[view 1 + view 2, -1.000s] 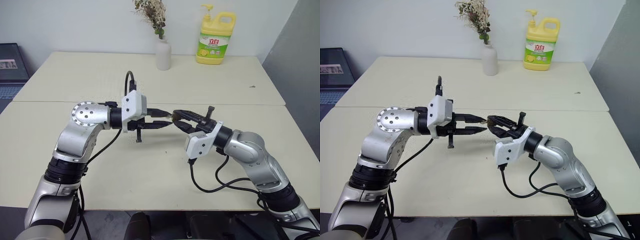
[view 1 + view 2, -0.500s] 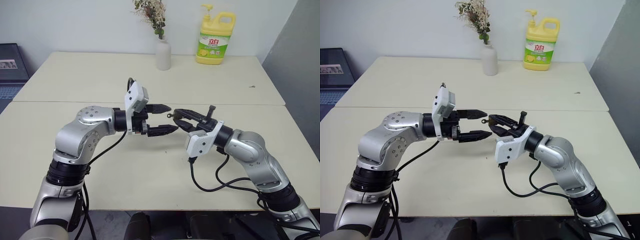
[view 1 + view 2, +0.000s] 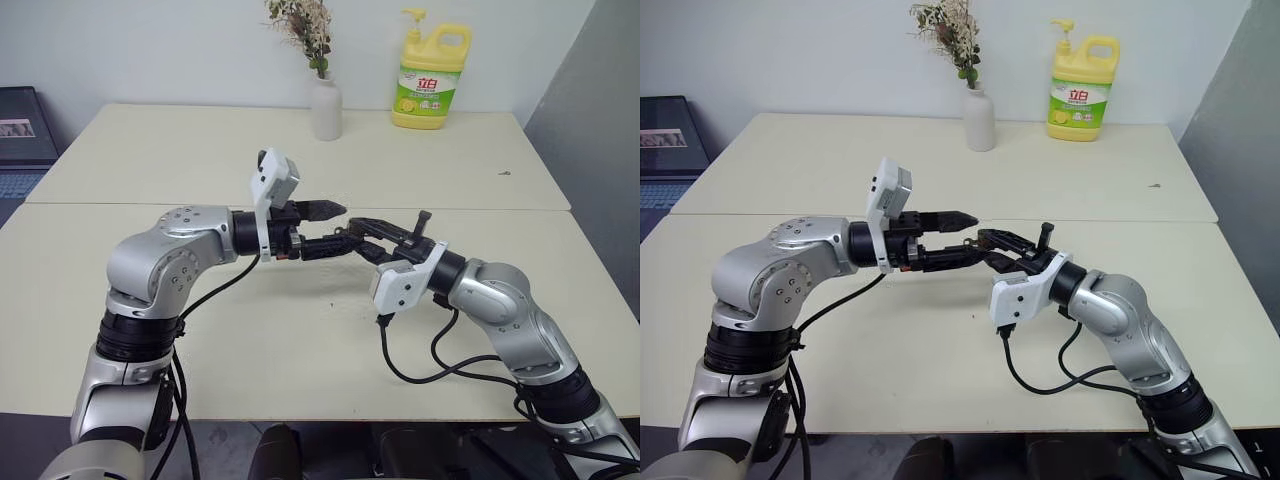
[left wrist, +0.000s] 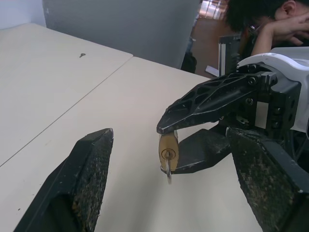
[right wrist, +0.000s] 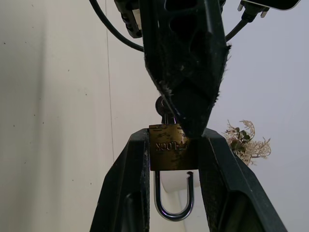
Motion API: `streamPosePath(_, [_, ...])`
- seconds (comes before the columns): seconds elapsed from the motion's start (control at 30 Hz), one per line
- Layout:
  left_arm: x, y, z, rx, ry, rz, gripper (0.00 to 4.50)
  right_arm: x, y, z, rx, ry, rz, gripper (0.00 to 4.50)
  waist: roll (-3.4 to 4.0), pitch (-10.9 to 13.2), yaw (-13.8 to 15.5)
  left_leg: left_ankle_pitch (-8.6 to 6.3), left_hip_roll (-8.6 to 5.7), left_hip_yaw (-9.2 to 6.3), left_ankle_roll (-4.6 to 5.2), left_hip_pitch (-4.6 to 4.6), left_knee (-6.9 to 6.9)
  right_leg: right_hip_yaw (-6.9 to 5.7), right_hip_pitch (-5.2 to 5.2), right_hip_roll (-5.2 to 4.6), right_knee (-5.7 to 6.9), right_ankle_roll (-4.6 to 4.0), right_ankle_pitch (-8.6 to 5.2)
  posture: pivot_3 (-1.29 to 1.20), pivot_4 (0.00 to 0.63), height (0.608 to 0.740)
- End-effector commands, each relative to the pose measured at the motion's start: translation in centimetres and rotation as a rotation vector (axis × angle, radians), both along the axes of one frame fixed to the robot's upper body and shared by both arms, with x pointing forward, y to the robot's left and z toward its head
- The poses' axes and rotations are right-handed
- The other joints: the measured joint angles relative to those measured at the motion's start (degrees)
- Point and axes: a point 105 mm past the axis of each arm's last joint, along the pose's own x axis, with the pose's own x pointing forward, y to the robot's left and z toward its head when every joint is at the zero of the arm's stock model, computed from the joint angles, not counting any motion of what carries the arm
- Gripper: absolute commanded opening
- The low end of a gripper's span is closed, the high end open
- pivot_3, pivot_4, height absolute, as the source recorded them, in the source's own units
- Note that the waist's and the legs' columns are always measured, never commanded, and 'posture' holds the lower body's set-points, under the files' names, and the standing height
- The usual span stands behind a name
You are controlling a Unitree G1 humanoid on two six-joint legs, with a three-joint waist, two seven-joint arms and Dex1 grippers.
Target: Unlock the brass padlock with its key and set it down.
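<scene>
Clamping the brass padlock (image 5: pixel 173 153), the right gripper (image 3: pixel 352 230) holds it aloft; the shackle looks sprung, left gripper (image 4: pixel 169 193) spread wide and empty; setting down on the bench (image 3: pixel 300 340) remains.

Office or lab room: two cream rectangular tables (image 3: pixel 150 160), white ceramic vase (image 3: pixel 326 108) at rear, grey partition (image 3: pixel 590 130) beside.

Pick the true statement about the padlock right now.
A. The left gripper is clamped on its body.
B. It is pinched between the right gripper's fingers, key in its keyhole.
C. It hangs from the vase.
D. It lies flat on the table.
B: the right wrist view shows the padlock squeezed between the right gripper fingers, and the left wrist view shows the key in it while the left gripper stands open.
</scene>
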Motion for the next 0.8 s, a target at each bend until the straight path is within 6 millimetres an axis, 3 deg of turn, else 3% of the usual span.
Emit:
streamPosePath(0.03, [-0.24, -0.17, 0.68, 0.014, -0.032, -0.024, 3.53, -0.49, 0.02, 1.37, 0.033, -0.043, 0.016, 0.94, 0.00, 0.00, 0.00, 0.00, 0.00, 0.00, 0.00, 0.00, 0.00, 0.00, 0.00, 0.00, 0.00, 0.00, 0.00, 0.00, 0.150, 0.740])
streamPosePath(0.4, [0.13, -0.94, 0.23, 0.019, -0.023, -0.036, 0.15, -0.57, 0.12, 1.37, 0.032, -0.041, 0.022, 0.94, 0.00, 0.00, 0.02, 0.00, 0.00, 0.00, 0.00, 0.00, 0.00, 0.00, 0.00, 0.00, 0.00, 0.00, 0.00, 0.00, 0.150, 0.740])
streamPosePath(0.8, [0.23, -1.02, -0.07, 0.022, -0.018, -0.041, 0.16, -0.45, 0.06, 1.21, 0.011, -0.042, 0.014, 0.94, 0.00, 0.00, 0.01, 0.00, 0.00, 0.00, 0.00, 0.00, 0.00, 0.00, 0.00, 0.00, 0.00, 0.00, 0.00, 0.00, 0.150, 0.740])
